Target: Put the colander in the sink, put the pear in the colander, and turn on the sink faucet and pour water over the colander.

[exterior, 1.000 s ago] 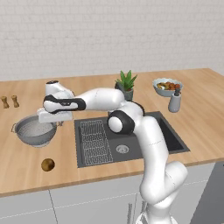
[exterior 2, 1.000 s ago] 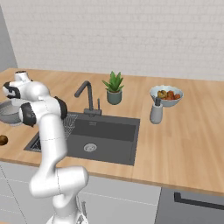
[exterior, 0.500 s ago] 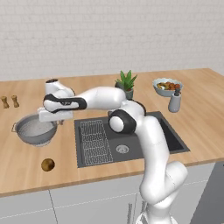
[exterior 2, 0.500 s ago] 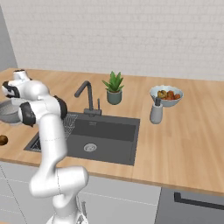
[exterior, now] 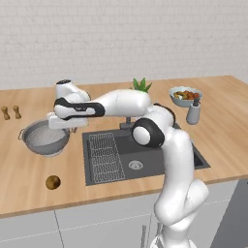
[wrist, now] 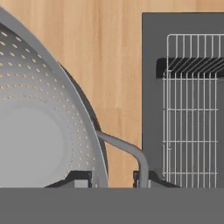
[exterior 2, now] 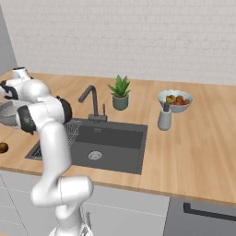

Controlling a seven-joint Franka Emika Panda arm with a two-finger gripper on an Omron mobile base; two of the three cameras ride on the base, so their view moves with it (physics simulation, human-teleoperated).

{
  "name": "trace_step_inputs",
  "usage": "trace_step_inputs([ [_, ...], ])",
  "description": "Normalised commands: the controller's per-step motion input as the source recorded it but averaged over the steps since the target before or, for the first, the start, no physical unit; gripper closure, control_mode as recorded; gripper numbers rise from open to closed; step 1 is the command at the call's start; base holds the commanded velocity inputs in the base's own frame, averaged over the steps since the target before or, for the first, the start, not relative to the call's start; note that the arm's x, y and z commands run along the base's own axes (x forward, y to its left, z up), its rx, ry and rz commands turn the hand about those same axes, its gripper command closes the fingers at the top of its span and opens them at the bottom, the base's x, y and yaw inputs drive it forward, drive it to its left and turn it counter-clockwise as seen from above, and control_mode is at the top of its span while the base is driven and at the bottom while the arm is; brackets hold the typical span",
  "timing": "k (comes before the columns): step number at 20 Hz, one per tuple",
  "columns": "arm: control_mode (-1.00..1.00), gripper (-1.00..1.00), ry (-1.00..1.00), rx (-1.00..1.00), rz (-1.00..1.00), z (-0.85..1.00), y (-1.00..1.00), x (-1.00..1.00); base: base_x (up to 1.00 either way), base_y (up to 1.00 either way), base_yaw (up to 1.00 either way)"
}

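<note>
Gripper (wrist: 111,178) is at the colander's (exterior: 46,138) right-hand rim, beside its side handle (wrist: 127,151). In the hand view one fingertip sits inside the rim wall and the other outside by the handle, so the jaws stand narrowly apart with the rim between them; firm contact cannot be confirmed. Compared with a second ago, the colander appears raised slightly and tilted, its shadow visible beneath it on the wooden counter (exterior: 29,169), left of the sink (exterior: 145,155). Arm posture is little changed. The pear (exterior: 53,182) lies on the counter in front of the colander, well apart from it, unmoved. Wire rack (exterior: 105,156) occupies the sink's left part. Sink faucet (exterior 2: 92,102) stands behind the basin, next to the potted plant (exterior 2: 120,92).
</note>
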Motion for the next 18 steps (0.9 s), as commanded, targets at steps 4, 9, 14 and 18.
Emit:
trace_step_inputs([
  [4, -1.0, 1.0, 0.08, 0.07, -0.21, 0.25, -0.89, -0.22, 0.0, 0.0, 0.0],
  [9, -1.0, 1.0, 0.13, 0.04, -0.23, 0.12, -0.99, -0.42, 0.0, 0.0, 0.0],
  [14, -1.0, 1.0, 0.12, 0.0, -0.19, 0.07, -0.94, -0.59, 0.0, 0.0, 0.0],
  [18, -1.0, 1.0, 0.07, 0.0, -0.13, 0.0, -0.96, -0.7, 0.0, 0.0, 0.0],
])
